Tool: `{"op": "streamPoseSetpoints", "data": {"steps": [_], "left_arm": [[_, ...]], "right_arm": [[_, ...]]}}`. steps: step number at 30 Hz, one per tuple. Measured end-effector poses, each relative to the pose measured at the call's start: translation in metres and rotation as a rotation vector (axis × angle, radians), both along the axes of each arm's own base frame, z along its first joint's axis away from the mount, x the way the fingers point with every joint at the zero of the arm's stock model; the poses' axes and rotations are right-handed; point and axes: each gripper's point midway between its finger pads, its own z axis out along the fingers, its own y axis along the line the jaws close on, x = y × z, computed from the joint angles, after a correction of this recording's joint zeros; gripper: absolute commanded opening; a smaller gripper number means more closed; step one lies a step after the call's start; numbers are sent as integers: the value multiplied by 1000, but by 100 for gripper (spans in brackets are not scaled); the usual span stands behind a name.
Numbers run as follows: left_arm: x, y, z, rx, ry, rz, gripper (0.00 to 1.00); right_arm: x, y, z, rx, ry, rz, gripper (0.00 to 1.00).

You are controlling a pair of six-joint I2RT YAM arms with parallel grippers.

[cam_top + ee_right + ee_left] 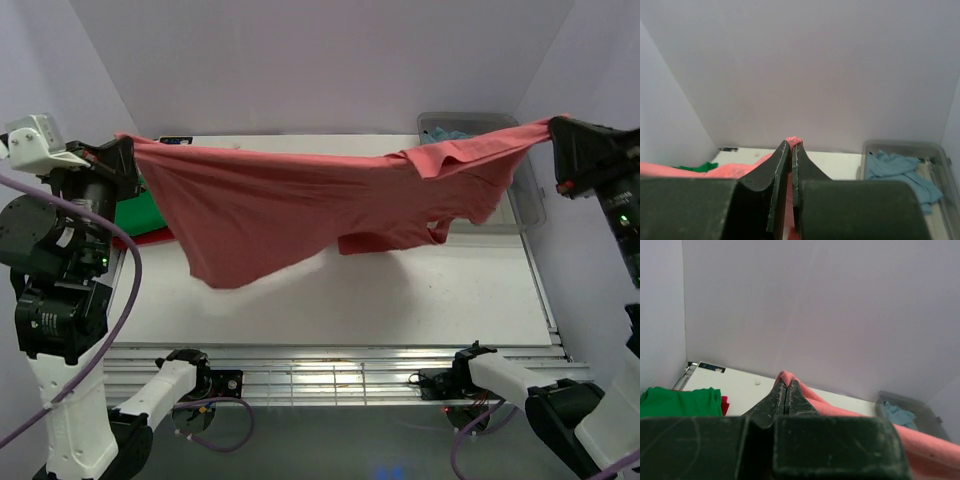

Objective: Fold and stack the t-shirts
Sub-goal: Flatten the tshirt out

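Observation:
A salmon-pink t-shirt [300, 205] hangs stretched in the air across the table, held at both ends. My left gripper [128, 150] is shut on its left corner, and pink cloth [785, 376] pokes out past the tips. My right gripper [555, 135] is shut on the right end, with a pink tuft [794, 140] at its tips. A bright green t-shirt [140, 213] lies folded on a red t-shirt [155, 237] at the table's left edge, under the left arm. A light blue t-shirt [897, 167] lies crumpled in the bin.
The clear plastic bin [528, 205] stands at the back right of the white table [400, 300]. White walls close in the back and both sides. A slatted rail [330, 375] runs along the near edge between the arm bases.

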Motion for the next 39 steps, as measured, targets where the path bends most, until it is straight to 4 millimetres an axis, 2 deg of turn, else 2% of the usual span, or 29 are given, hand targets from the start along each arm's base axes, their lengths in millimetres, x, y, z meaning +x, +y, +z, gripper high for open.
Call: {"op": "streamPoseSetpoints", "data": {"steps": [2,4,6,8,10,13,16,17,19,20,22,24,25,27,30,31,35,37,39], "left_arm": [[-11,-1,15,-27,-39,-16,0],[-15,-4,21,-48,-55,-34,0],[-12,-8,17,-59,-38,-52,0],[-2,-13,9,-62,5,-69,0],[22,-22,-6,-54,85,-99,0],[69,-39,-36,-41,224,-149,0],[129,-56,-96,-35,417,-184,0],[142,-59,-114,-34,469,-189,0],[170,-65,-154,-37,588,-191,0],[181,-67,-170,-41,637,-192,0],[208,-74,-183,-57,682,-202,0],[231,-80,-176,-73,663,-215,0],[242,-83,-167,-82,634,-221,0],[255,-86,-142,-99,554,-234,0],[255,-84,-91,-119,401,-243,0],[249,-82,-65,-123,322,-247,0],[219,-74,-4,-106,131,-251,0],[197,-69,15,-81,59,-247,0],[177,-65,20,-54,12,-243,0]], "right_arm": [[-29,-2,14,36,-68,33,8],[-50,-3,23,64,-116,61,8],[-57,-2,28,85,-138,81,9],[-49,5,25,92,-125,107,8],[-25,17,5,83,-52,132,8],[26,37,-40,66,119,160,8],[94,62,-102,41,342,181,8],[109,68,-118,36,394,183,8],[153,82,-170,19,546,178,8],[167,85,-187,13,595,173,8],[200,92,-221,-4,688,153,8],[222,96,-227,-9,711,140,8],[233,97,-221,-6,700,135,8],[254,97,-187,16,603,134,8],[257,82,-126,82,421,141,8],[251,74,-107,102,367,138,8],[219,42,-48,145,182,109,8],[198,41,-25,142,100,125,8],[180,45,-17,128,55,159,8]]}}
